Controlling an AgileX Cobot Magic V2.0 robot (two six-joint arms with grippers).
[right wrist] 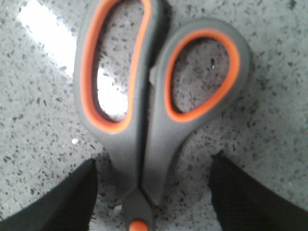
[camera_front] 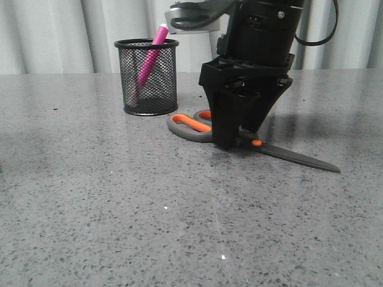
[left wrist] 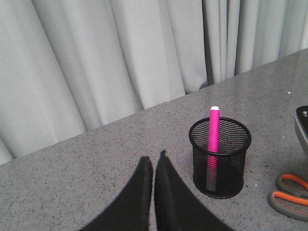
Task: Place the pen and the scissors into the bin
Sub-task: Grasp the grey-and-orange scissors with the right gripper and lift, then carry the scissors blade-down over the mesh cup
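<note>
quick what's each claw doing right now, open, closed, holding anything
Left claw: closed, holding nothing.
Right claw: open, straddling the scissors near the pivot, not gripping yet.

Soft, even light fills the scene. The grey speckled stone table (camera_front: 119, 209) shows white glare beside the grey-and-orange scissors (right wrist: 144, 96). A faint shadow lies under the right arm.

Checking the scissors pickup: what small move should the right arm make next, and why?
Probably close the right gripper. Its fingers are open on either side of the scissors, just behind the orange pivot, and the scissors lie flat on the table. The pen already stands in the bin.
</note>
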